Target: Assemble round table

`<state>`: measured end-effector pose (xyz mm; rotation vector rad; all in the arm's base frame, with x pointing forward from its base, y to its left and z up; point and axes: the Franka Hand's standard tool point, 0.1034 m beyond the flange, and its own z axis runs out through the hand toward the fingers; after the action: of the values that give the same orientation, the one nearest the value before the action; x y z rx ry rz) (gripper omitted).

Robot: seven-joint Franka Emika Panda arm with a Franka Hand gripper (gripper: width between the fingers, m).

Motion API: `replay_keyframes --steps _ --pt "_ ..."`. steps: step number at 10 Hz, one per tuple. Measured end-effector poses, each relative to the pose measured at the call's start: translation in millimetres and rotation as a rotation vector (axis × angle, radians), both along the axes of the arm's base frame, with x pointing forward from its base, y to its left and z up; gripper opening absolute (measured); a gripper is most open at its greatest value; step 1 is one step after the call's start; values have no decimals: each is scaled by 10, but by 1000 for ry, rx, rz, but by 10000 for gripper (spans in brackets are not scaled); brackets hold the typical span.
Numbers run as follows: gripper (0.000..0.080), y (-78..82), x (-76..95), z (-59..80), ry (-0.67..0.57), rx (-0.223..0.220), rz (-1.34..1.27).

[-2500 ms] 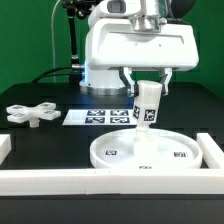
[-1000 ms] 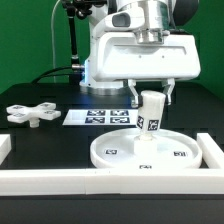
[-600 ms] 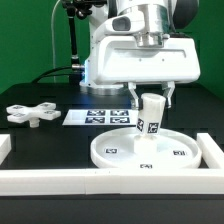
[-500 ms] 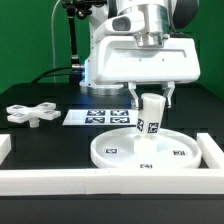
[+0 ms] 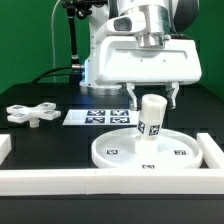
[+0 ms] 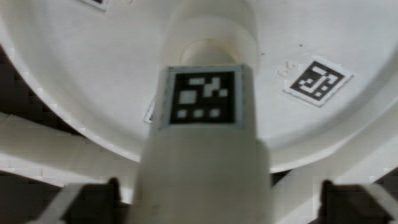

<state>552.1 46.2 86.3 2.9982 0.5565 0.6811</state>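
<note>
The large rimmed round disc [image 5: 112,160] lies flat on the black table, near the front. The short cylindrical leg [image 5: 150,120] stands on the disc's middle, leaning a little, with a square tag on its side. My gripper [image 5: 153,97] hangs over the leg's top, its jaws spread on either side with a gap to the leg. In the wrist view the leg [image 6: 205,150] runs down to the disc [image 6: 89,70], and my gripper [image 6: 224,198] shows dark fingers [image 6: 105,198] standing apart from it. The cross-shaped base [image 5: 30,114] lies at the exterior view's left.
The marker board [image 5: 100,117] lies behind the disc. White border rails [image 5: 60,180] run along the front, with short pieces at both sides. The robot's white base stands at the back.
The gripper came down with the leg onto the disc. Its jaws now stand apart from the leg, and the leg stands on its own.
</note>
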Motion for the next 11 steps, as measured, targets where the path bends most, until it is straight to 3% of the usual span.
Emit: replay_keyframes --steps 4,8,11 --pt "647 -78 33 86 -8 -6 -3" --pt "649 -127 165 421 16 -11 -1" --pt "649 -113 129 363 39 -10 1"
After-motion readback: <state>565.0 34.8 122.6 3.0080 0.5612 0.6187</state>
